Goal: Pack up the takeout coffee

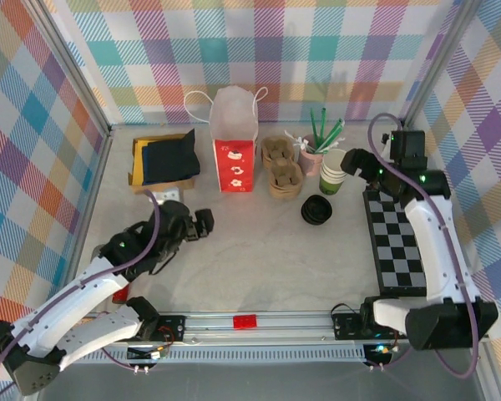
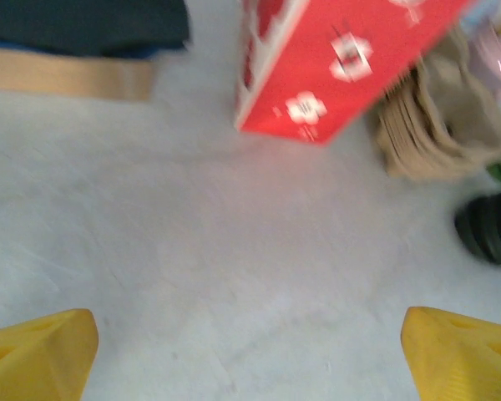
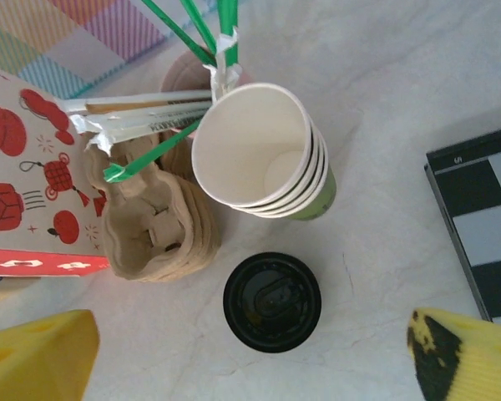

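Right hand (image 3: 252, 355) spread wide, stack of open coffee cups (image 3: 272, 301) just ahead; left hand (image 2: 250, 359) spread, far.

- A pale grey marbled table top (image 1: 259, 251) is spread across the middle of the frame.
- A red-and-white paper bag with cord handles (image 1: 234, 154) is stood upright at upper centre.
- Just right of it, a stack of brown cardboard cup carriers (image 1: 282, 171) is set, with a pink cup of green straws (image 1: 310, 156) beside it.
- A stack of green paper cups with white insides (image 1: 332, 177) is placed further right, and a round black plastic lid (image 1: 316, 209) lies just below it.
- A black-and-white chequered mat (image 1: 397, 251) is laid flat at the right.
- A shallow brown cardboard box (image 1: 139, 167) is laid at upper left.
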`<state>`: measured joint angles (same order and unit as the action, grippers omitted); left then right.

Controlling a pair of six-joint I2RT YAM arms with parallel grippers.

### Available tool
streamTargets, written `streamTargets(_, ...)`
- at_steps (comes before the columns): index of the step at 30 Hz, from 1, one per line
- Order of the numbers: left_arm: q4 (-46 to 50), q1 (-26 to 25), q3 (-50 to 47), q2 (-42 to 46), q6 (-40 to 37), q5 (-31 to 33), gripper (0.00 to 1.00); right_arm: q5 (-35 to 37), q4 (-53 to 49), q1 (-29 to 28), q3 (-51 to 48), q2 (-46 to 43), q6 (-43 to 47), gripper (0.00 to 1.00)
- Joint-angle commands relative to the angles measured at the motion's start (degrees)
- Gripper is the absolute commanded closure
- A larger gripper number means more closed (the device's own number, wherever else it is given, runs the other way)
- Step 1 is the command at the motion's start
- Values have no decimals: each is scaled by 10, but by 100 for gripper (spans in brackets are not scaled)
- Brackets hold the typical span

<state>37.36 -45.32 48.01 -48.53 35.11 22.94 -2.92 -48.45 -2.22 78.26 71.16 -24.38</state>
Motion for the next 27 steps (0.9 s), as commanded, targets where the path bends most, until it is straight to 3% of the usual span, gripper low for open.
streamTargets(1, 3, -70, -30, -3, 73, 36, 8, 11, -85, 0, 53, 49, 13, 13)
streamTargets(5, -21, -144, -38, -33, 95, 47, 8, 24, -94, 0, 88, 97, 17, 21)
streamTargets(10, -66, -198, -40, -70, 98, 42, 9, 35, -111, 1, 140, 175, 23, 27)
streamTargets(18, -141, -204, -63, -67, 100, 9, 11, 32, -100, 1, 167, 245, 28, 36)
streamTargets(27, -129, -203, -62, -55, 91, 15, 12, 41, -104, 1, 210, 300, 31, 50)
